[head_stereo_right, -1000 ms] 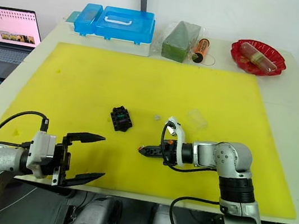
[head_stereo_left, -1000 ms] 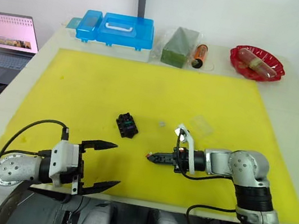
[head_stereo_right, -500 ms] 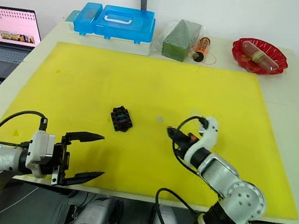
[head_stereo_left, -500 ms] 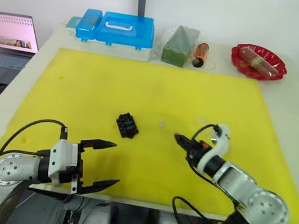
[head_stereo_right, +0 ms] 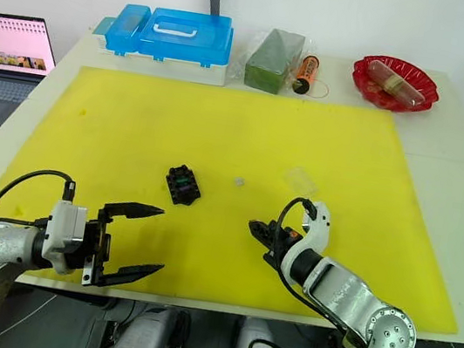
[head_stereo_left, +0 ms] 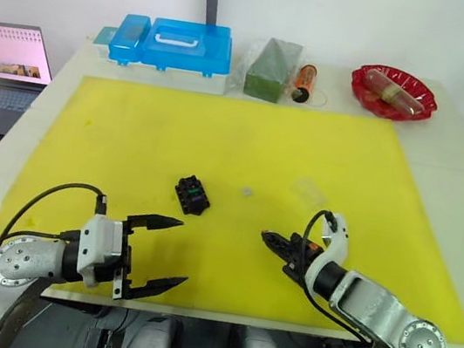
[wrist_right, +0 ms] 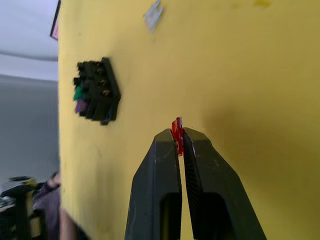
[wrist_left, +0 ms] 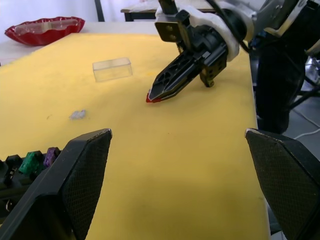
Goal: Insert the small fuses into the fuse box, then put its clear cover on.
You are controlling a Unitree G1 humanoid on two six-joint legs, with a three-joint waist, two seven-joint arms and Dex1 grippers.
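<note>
Since half a second earlier the right gripper (wrist_right: pixel 178 140) had drawn back nearer the mat's near edge, still pinching a red fuse (wrist_right: pixel 176 129). Left gripper (head_stereo_left: pixel 160 251) stayed spread wide, empty. Fuse box (head_stereo_left: pixel 191 195) sat mid-mat, clear cover (wrist_left: pixel 112 69) and grey fuse (head_stereo_left: pixel 248 192) beyond.

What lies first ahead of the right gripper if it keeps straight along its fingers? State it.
The right gripper, shut on a red fuse, points over bare yellow mat. The fuse box sits farther ahead, about on that line; depth is uncertain.
</note>
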